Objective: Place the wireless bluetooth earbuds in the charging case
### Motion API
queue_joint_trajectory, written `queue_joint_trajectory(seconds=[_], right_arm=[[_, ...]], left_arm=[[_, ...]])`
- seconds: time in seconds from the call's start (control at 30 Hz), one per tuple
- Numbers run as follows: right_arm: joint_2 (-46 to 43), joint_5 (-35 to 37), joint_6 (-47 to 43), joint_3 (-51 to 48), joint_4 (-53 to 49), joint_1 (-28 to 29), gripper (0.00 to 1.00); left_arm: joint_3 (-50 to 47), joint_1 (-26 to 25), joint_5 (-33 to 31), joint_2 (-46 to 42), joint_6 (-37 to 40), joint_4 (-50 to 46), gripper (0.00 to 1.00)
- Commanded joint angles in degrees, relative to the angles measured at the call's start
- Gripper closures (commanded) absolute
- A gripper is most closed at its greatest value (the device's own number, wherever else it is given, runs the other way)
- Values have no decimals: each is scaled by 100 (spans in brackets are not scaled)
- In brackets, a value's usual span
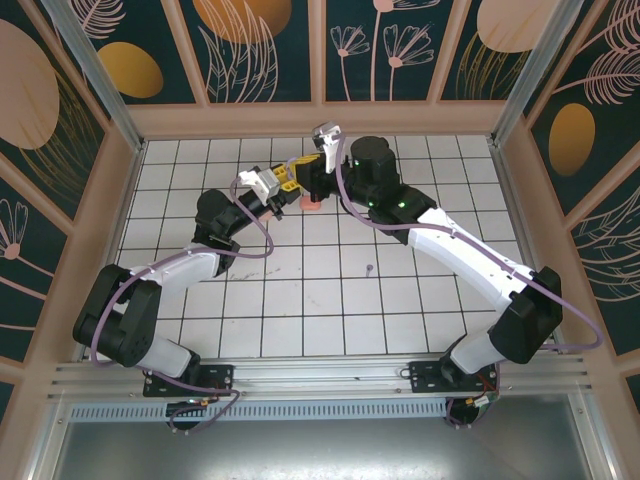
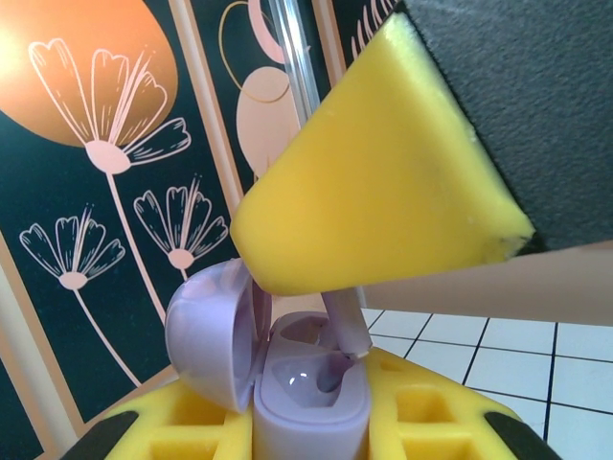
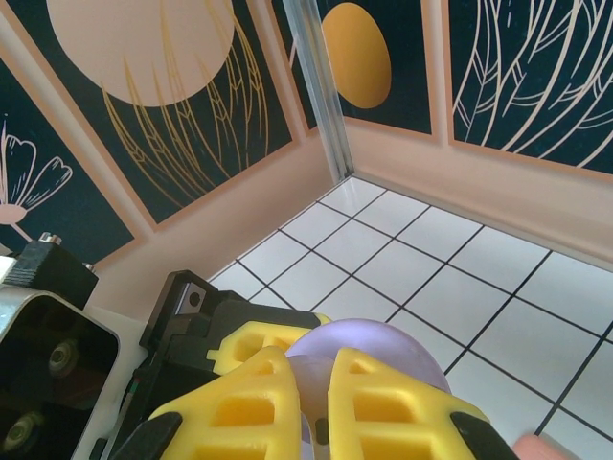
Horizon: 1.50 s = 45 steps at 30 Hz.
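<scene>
The purple charging case point(image 2: 308, 402) stands upright with its lid point(image 2: 213, 331) swung open to the left. My left gripper point(image 2: 311, 426) is shut on the case's body. My right gripper point(image 3: 311, 402) is shut on a purple earbud point(image 2: 343, 331), whose stem points down into the case's right slot, its tip at the slot's mouth. In the right wrist view the earbud point(image 3: 321, 379) shows between the yellow fingers, with the case lid point(image 3: 393, 345) behind. In the top view the left gripper point(image 1: 288, 182) and right gripper point(image 1: 313, 178) meet at the table's far middle. Another tiny purple earbud point(image 1: 369, 270) lies on a tile.
A small coral-red item point(image 1: 310, 203) lies on the white tiled table point(image 1: 300, 300) just below the two grippers. Patterned walls close in the table on the back point(image 1: 320, 110) and both sides.
</scene>
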Motion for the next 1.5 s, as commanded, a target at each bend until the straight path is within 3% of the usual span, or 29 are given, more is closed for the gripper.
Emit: queue_joint_trajectory(seconds=[0.0, 0.9, 1.47], right_arm=[[-60, -13, 2, 192, 293, -33, 90], [227, -217, 169, -72, 325, -119, 93], [-132, -172, 328, -829, 781, -31, 96]], left_arm=[[107, -45, 169, -92, 1, 68, 100], [143, -80, 294, -356, -75, 94, 100], [260, -82, 261, -294, -441, 317, 100]])
